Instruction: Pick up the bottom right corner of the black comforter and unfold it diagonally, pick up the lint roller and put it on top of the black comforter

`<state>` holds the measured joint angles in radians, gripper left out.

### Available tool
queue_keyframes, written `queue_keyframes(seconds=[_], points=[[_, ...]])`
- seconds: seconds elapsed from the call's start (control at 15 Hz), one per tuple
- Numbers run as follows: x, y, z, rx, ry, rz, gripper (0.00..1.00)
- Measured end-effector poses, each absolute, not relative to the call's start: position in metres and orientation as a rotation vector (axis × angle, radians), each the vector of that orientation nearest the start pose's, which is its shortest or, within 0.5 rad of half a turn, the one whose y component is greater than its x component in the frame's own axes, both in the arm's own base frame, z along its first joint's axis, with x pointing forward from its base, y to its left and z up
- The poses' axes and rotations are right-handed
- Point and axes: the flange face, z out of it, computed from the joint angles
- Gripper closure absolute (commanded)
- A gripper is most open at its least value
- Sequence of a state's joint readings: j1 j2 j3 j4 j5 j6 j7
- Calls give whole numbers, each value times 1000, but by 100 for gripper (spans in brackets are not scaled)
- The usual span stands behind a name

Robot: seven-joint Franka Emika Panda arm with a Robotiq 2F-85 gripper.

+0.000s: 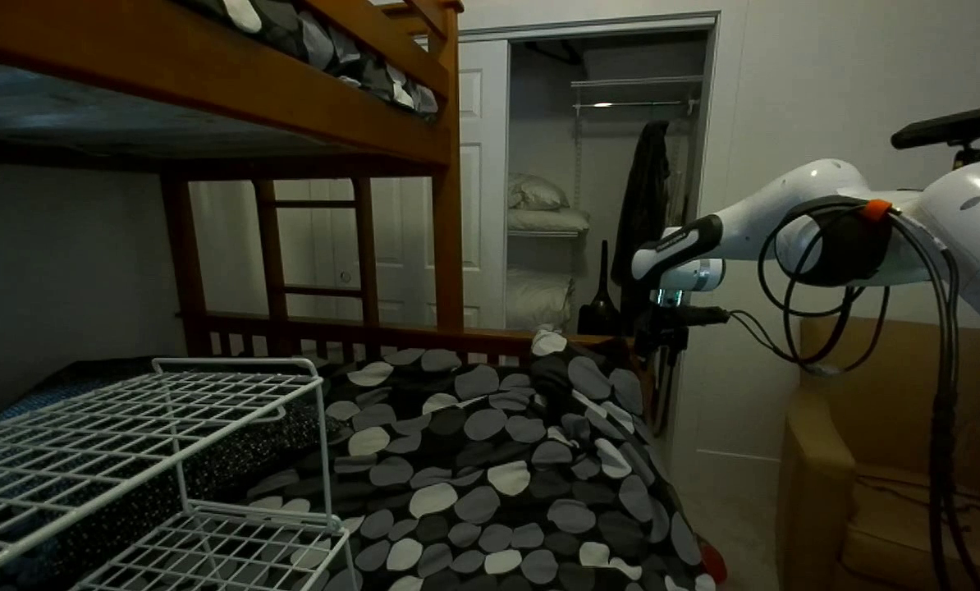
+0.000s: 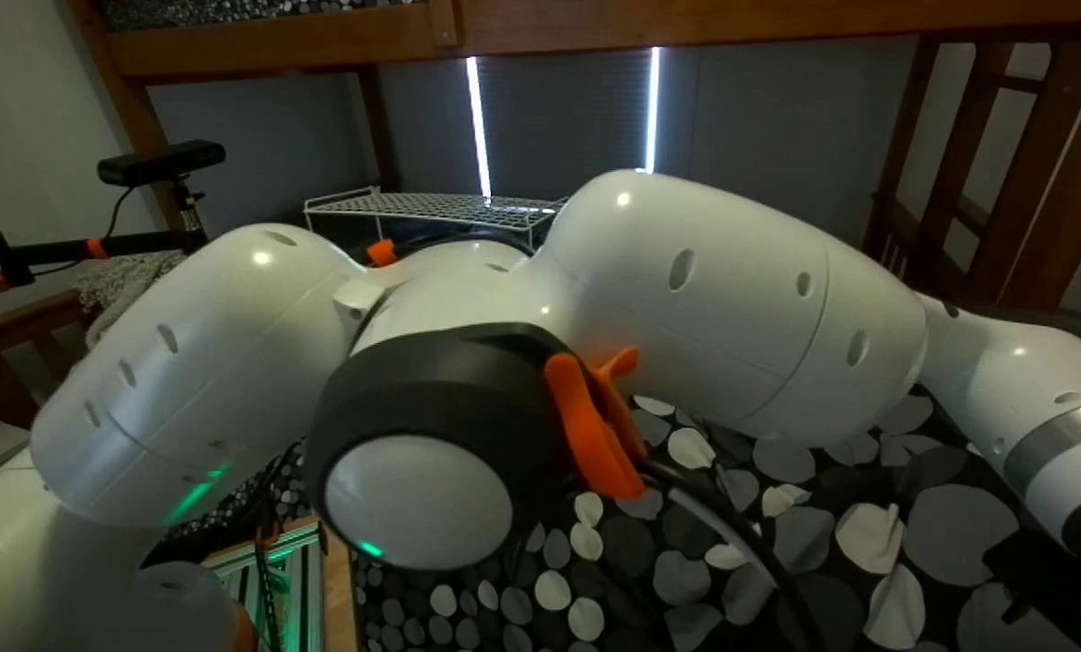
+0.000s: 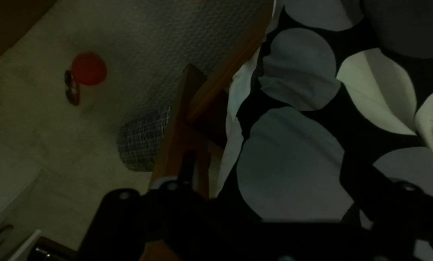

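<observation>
- Comforter [image 1: 482,460], black with grey and white dots, lies spread over the surface [image 1: 408,328], the lower level of a wooden bunk bed [image 1: 293,94]; I judge the unfolding well along, though whether it is complete I cannot tell.
- In an exterior view, the end nearest the pincer [image 1: 661,357] is bunched into a raised heap; whether a corner is left folded there, or it is only slack, I cannot tell.
- As for the pincer, its jaws stand well apart and no cloth looks gripped. In the wrist view one of its fingers [image 3: 188,168] shows against the bed frame [image 3: 231,69], its partner over the dotted cloth. Whether either touches cannot be judged.
- No lint roller can be made out in any of the three views, on the comforter or elsewhere. A white wire rack [image 1: 324,443] and the robot's arm [image 2: 731,272] hide stretches of the comforter, so it may lie out of sight.
- Left to do, as I read it: open out the heap, then find the roller, pick it up and lay it on top. That second part seems not yet begun.
</observation>
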<state>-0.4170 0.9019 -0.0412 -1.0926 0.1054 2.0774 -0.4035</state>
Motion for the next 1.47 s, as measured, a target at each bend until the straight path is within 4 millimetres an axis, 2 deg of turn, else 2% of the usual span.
queue_keyframes(seconds=[0.27,0.6,1.27,1.33,1.4,1.47], points=[[716,-337,265,-3074,78,-209,0],[724,-346,249,-3027,115,-269,0],[736,-345,215,-2901,192,-352,0],[737,-345,212,-2899,193,-357,16],[738,-345,210,-2897,193,-362,27],[739,-345,208,-2895,193,-366,34]])
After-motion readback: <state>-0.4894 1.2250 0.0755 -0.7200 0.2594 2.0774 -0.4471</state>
